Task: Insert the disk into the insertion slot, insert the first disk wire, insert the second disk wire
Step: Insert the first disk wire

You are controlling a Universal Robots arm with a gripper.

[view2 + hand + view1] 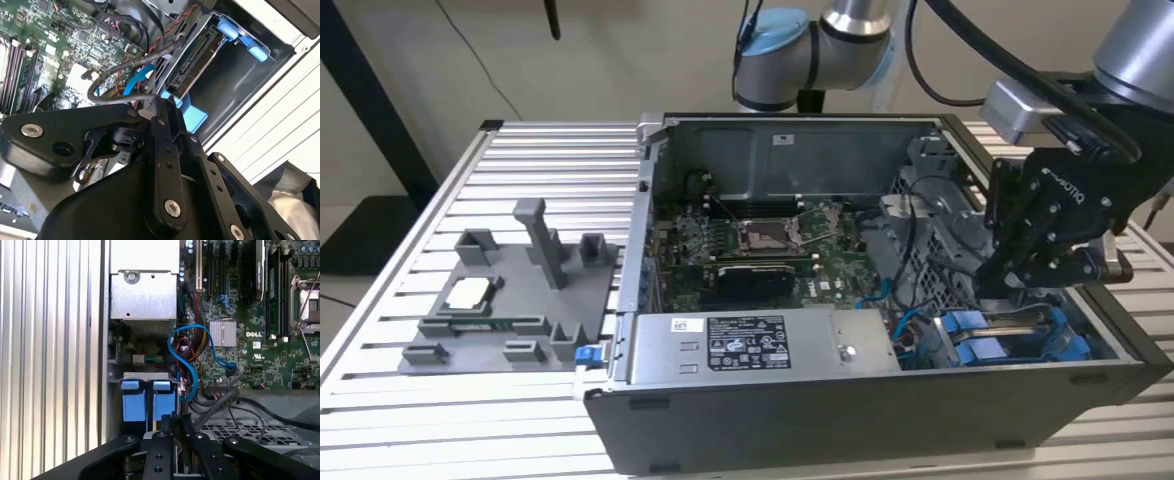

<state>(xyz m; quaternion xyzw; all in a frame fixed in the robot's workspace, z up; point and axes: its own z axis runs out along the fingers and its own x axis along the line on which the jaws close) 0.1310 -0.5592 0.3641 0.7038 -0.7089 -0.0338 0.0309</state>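
Observation:
The disk sits inside the insertion slot, its connector edge facing the case interior and its blue frame showing around it. In the exterior view, blue frame parts lie in the slot at the case's right front corner. My gripper hangs just above that bay. In the second wrist view the gripper is shut on the end of a black disk wire, which loops over the motherboard. The tip is a short way from the disk's connector. The gripper hovers beside two blue tabs.
A blue data cable and red wires curl between the bay and the motherboard. The power supply fills the case's left front in the exterior view. A grey fixture plate lies on the slatted table at the exterior view's left.

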